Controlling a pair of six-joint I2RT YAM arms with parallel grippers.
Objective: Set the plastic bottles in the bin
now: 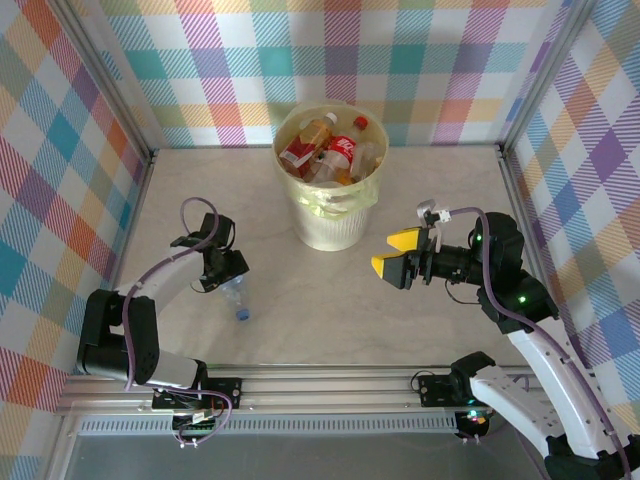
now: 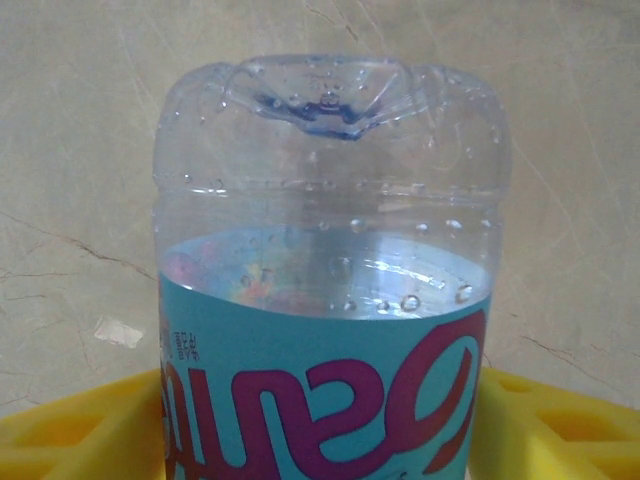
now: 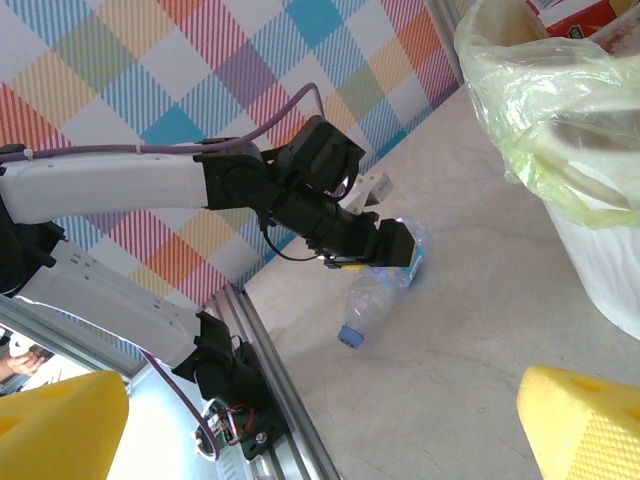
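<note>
One bottle (image 1: 238, 300) lies on the pale marbled table (image 1: 320, 320), between the left gripper's (image 1: 226, 278) fingers (image 2: 60, 430); whether they clamp it cannot be told. The right gripper (image 1: 393, 256) stands open near the bin (image 1: 330, 228), which holds other bottles (image 1: 330, 152). Checked panels (image 1: 330, 60) wall the cell.

Bottle (image 2: 325, 250) cap end off-frame

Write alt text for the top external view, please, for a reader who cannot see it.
The left gripper straddles a clear blue-capped bottle lying on the pale table. Farther back, the pale-yellow bin holds several bottles; the right gripper hangs open and empty to its right.
</note>
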